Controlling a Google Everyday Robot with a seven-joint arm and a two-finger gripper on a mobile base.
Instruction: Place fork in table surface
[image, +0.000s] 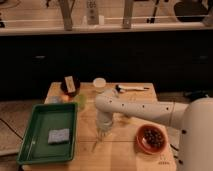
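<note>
Gripper: the gripper (103, 133) hangs low over the middle of the table (125, 155), pointing straight down, just right of the tray (30, 150).
Jaws: I cannot tell whether they are parted or closed; the fingers blur into the wrist.
Fork: the fork (95, 145), a thin pale sliver, lies or hangs right under the gripper on the wood; whether it touches the fingers is unclear.
Progress: likely at the release, fork at or on the table.
Risk, snag: if a tine or the handle is caught between the fingers, lifting would drag the fork up and drop it crooked.
Risk, tray: the fork sits close to the tray edge; a sideways nudge could slide it against or under the rim.
Risk, bowl: the bowl (150, 139) stands near on the right; a wide arm swing on retreat could clip it.
Safest exit: straight up.
</note>
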